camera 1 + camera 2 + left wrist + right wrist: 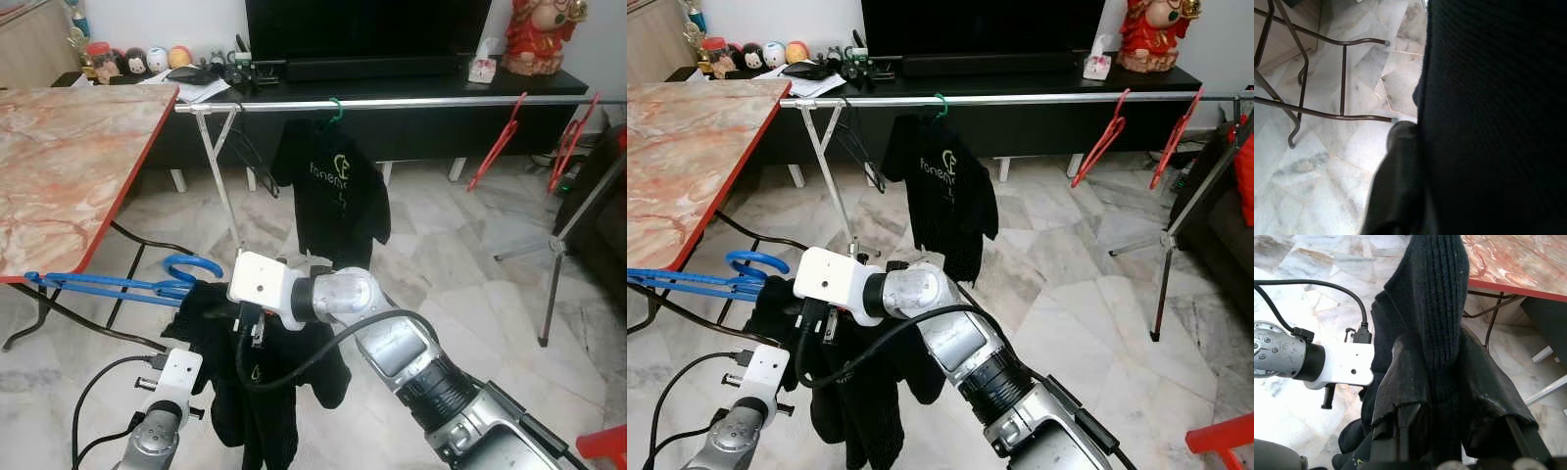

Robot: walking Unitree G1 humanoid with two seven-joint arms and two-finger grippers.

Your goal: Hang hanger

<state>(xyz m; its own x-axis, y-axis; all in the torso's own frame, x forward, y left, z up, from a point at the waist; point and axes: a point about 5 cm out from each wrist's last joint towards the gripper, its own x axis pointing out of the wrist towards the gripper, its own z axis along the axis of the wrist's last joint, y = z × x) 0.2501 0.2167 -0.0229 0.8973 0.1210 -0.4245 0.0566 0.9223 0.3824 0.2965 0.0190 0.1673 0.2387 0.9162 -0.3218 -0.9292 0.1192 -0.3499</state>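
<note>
A blue hanger point(118, 285) carries a black garment point(265, 392) that hangs low in front of me, beside the table. My right arm reaches across to the left, and my right gripper point(1439, 357) is shut on a fold of the black knit cloth near the hanger's hook point(192, 264). My left arm's wrist point(174, 378) slants down toward the garment, with its gripper at the edge of the cloth. Further off runs a silver clothes rail point(411, 102). On it hangs a black printed T-shirt point(333, 186) from a green hanger point(335, 110).
A marble table with a red edge point(118, 186) stands on my left, its dark frame below. Two red hangers point(498, 142) and a black hanger point(250, 152) hang on the rail. The rail's stand leg point(554, 274) is on the right. A TV console point(411, 83) lies behind.
</note>
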